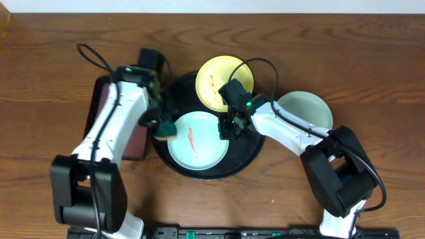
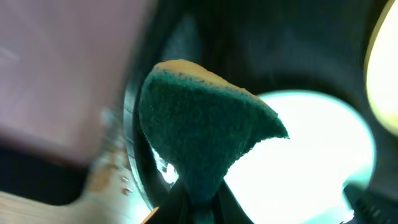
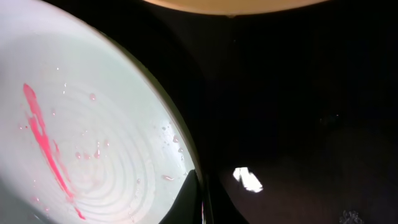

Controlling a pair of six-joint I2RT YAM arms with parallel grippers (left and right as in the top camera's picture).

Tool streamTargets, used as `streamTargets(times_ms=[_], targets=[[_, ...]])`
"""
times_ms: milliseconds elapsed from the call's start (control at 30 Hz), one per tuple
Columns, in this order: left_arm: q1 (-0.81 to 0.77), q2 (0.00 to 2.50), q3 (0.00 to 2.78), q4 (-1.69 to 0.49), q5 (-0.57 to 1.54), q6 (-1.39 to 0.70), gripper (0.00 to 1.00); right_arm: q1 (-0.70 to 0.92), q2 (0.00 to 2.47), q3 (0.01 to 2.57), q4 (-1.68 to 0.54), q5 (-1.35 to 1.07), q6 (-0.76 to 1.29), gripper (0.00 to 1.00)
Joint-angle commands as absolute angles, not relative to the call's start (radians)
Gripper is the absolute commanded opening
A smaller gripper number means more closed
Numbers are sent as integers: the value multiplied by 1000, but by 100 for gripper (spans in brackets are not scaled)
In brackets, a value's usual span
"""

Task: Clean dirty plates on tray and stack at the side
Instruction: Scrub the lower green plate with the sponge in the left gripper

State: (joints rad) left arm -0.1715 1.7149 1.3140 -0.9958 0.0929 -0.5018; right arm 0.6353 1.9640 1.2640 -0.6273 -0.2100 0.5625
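A pale turquoise plate [image 1: 197, 141] with a red smear lies in the front of the black round tray [image 1: 249, 149]. A pale yellow plate [image 1: 224, 83] with a red smear lies at the tray's back. A second turquoise plate [image 1: 305, 109] sits on the table right of the tray. My left gripper [image 1: 163, 125] is shut on a green and yellow sponge [image 2: 199, 124] at the smeared plate's left edge [image 2: 311, 155]. My right gripper [image 1: 228, 127] pinches that plate's right rim, seen in the right wrist view [image 3: 202, 199] with the red smear [image 3: 46, 143].
A rectangular maroon tray [image 1: 99, 109] lies on the table left of the black tray, under my left arm. The table is brown wood [image 1: 345, 46]. The black tray's floor [image 3: 298, 112] shows beside the plate.
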Motion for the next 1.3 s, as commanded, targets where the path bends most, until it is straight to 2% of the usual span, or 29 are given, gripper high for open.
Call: streamTargets(times_ms=[0, 200, 400, 667, 867, 1100, 1267], targets=[[-230, 1720, 1238, -950, 169, -542, 7, 627, 1982, 1280, -627, -184, 583, 1], [-315, 1720, 1147, -825, 168, -617, 8, 627, 1982, 1280, -626, -184, 583, 1], [-336, 1720, 1036, -711, 169, -691, 8, 627, 1982, 1280, -627, -184, 583, 1], [-366, 1721, 984, -697, 288, -656, 7, 627, 1982, 1280, -626, -184, 583, 1], [-423, 1721, 968, -577, 245, -649, 7, 627, 1982, 1280, -624, -184, 583, 1], [-368, 1721, 968, -467, 209, -649, 7, 627, 1982, 1280, -627, -184, 583, 1], [-303, 1721, 968, -518, 122, -648, 7, 627, 1982, 1280, -628, -184, 582, 1]])
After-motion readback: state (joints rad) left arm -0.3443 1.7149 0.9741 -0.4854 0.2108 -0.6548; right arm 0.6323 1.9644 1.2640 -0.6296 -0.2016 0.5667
